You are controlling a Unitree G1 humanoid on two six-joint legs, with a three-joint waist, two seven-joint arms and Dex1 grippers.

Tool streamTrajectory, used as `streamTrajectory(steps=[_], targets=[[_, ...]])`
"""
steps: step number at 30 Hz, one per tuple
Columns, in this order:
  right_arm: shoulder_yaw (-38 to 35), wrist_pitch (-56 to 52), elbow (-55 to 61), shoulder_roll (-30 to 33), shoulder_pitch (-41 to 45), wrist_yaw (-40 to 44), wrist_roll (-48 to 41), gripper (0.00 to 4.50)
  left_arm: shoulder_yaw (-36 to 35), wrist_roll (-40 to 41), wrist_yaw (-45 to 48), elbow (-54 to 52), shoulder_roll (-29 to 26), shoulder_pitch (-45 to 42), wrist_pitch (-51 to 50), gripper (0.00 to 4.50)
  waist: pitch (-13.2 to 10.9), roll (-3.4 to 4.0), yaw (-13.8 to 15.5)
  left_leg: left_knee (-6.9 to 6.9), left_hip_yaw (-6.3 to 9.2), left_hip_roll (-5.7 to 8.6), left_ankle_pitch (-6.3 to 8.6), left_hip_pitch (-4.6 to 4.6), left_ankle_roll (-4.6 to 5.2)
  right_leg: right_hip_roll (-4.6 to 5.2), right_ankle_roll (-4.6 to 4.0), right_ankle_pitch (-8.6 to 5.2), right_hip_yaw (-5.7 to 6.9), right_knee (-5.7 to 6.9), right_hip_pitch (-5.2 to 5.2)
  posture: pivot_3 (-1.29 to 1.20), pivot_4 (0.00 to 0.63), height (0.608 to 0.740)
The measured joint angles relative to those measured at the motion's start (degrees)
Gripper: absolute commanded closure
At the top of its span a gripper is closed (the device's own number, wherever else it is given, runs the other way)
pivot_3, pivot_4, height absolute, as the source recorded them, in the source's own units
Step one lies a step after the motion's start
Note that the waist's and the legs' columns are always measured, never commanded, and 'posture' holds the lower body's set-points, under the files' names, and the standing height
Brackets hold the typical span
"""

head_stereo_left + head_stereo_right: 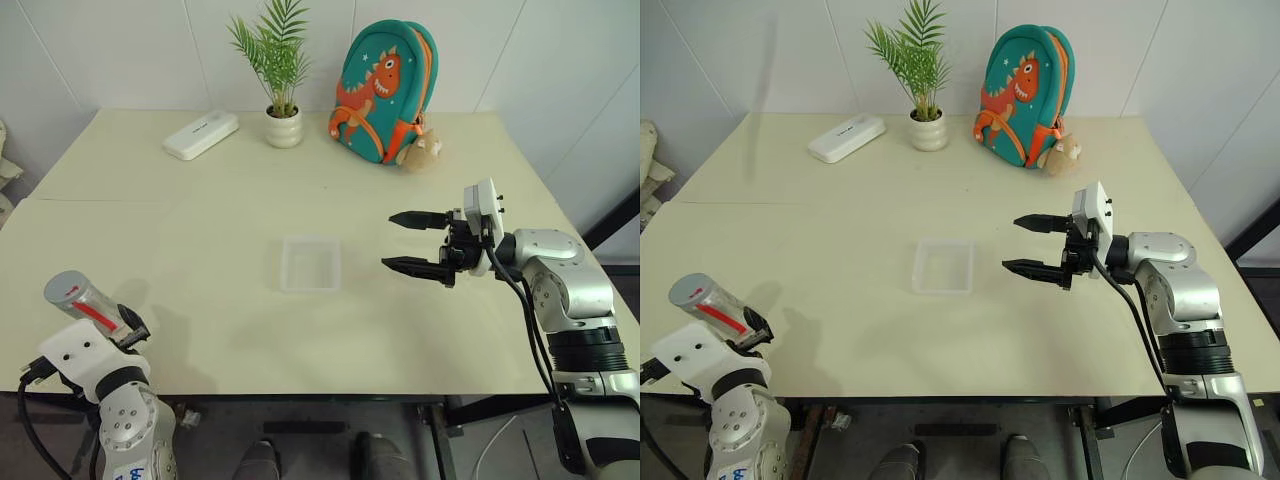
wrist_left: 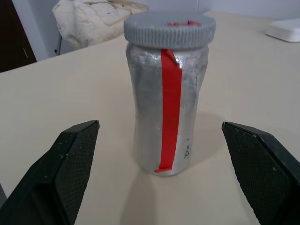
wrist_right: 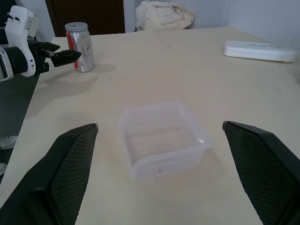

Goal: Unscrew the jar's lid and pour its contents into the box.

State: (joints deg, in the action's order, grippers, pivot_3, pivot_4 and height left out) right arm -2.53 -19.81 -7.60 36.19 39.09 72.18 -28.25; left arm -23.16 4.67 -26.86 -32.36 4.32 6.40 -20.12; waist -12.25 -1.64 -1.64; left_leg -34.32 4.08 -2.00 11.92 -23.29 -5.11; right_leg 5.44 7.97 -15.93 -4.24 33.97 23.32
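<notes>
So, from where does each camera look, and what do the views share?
Left and right eye views: on the head, looking down over the table, both arms showing.
Left wrist view: along the open left gripper at the jar.
Right wrist view: along the open right gripper at the box.
Shared: jar and box appear in the head views too.
</notes>
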Motion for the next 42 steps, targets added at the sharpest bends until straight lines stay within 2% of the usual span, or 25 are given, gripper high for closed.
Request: streamTrajectory(steps=[15, 20, 23, 42], targets=[[0.0, -0.1, 0.0, -0.6, 0.0, -0.8, 1.0, 0.00, -5.2, -0.2, 0.9, -0.2, -3.6, -5.1, -2.7, 0.03, 0.0, 0.00, 0.0, -0.02, -0.04, 0.00, 0.01, 0.01, 0.01, -0.01, 0.07, 0.04, -0.04, 0.01, -0.01, 0.00, 0.150, 0.740], [0.0, 0.1, 0.0, -1.3, 0.1, -1.6, 1.6, 0.00, -8.4, 0.3, 3.0, 1.6, -7.6, -6.3, -3.0, 0.03, 0.0, 0.00, -0.1, -0.02, -0.05, 0.00, 0.01, 0.01, 0.01, -0.01, 0.09, 0.05, -0.05, 0.01, -0.01, 0.00, 0.150, 0.740], [0.0, 0.3, 0.0, -1.4, 0.2, -1.7, 1.8, 0.00, -9.7, 0.7, 3.3, 2.6, -7.9, -6.9, -3.0, 0.03, 0.0, 0.00, 0.0, -0.02, -0.05, 0.00, 0.01, 0.01, 0.01, -0.01, 0.09, 0.05, -0.05, 0.01, -0.01, 0.00, 0.150, 0.740], [0.0, 0.9, 0.0, -1.7, 0.3, -3.0, 2.5, 0.00, -10.0, 0.7, 4.5, 8.7, -9.9, -10.5, -3.3, 0.03, 0.0, 0.00, -0.1, 0.00, -0.05, 0.00, 0.00, 0.01, 0.01, -0.02, 0.18, 0.10, -0.06, 0.02, -0.01, 0.00, 0.150, 0.740]])
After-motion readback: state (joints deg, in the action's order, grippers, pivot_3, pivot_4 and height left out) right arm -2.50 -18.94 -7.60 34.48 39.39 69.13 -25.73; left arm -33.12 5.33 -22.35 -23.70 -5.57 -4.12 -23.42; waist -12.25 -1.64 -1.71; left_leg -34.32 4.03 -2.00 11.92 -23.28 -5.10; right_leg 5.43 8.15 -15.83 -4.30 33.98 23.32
